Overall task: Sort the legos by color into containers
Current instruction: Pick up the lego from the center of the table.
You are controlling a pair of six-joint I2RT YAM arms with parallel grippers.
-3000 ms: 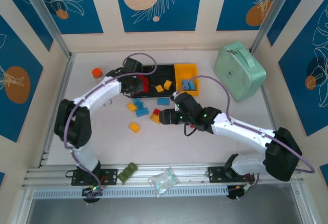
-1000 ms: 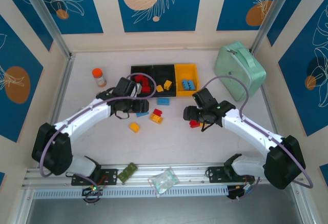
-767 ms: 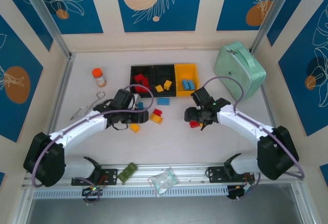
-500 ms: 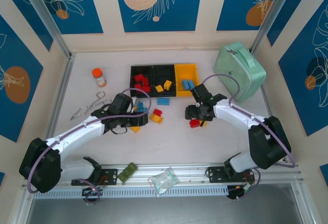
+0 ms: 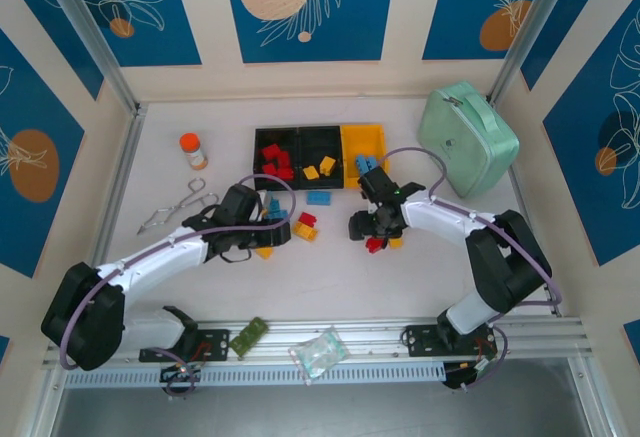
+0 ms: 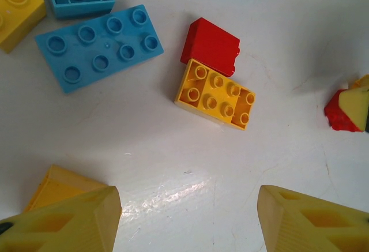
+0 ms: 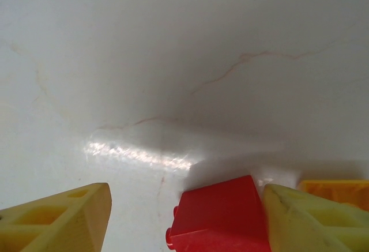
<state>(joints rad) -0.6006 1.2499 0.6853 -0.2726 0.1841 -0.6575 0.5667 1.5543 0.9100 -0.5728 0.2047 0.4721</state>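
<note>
Three containers stand in a row: a black bin point(image 5: 272, 145) with red legos, a black bin point(image 5: 320, 144) with yellow ones, and a yellow bin point(image 5: 364, 143) with blue ones. Loose legos lie in front of them: a blue brick point(image 6: 98, 47), a red brick point(image 6: 210, 47) and a yellow brick point(image 6: 216, 93). My left gripper point(image 6: 187, 223) hovers open over bare table, a yellow brick point(image 6: 55, 185) beside its left finger. My right gripper point(image 7: 184, 214) is open around a red brick point(image 7: 222, 217), which touches the right finger; a gap remains on the left.
A mint-green case point(image 5: 467, 137) sits at the back right. An orange-capped bottle point(image 5: 190, 150) and metal tongs point(image 5: 175, 207) are on the left. A green circuit board point(image 5: 248, 335) and a plastic bag point(image 5: 318, 352) lie at the front edge.
My left gripper has moved from the bins toward the front, down among the loose bricks. My right gripper has shifted right and settled around the red brick.
</note>
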